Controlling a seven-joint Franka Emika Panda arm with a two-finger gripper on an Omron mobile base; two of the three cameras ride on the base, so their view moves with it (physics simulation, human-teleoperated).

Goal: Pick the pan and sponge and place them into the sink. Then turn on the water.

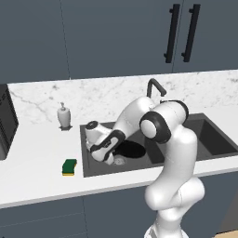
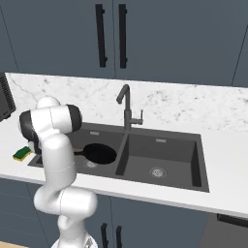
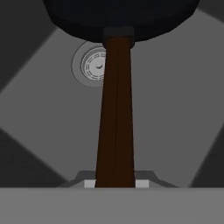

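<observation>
Your gripper (image 3: 114, 183) is clamping shut on the pan (image 2: 100, 153) handle, holding the pan inside the sink's (image 1: 93, 168) left basin, over its drain (image 3: 94, 65). Sponge (image 1: 69, 167) is sitting on the counter (image 1: 37, 181) just left of the sink.

The gripper (image 1: 109, 160) reaches down into the left basin of the sink (image 1: 214, 139), the pan (image 1: 131, 149) dark just beside it toward the tap (image 1: 156, 88). The sponge (image 1: 69, 167) lies on the counter (image 1: 37, 181) (green top up) to its other side, apart; beyond stands a soap dispenser (image 1: 64, 116).
</observation>
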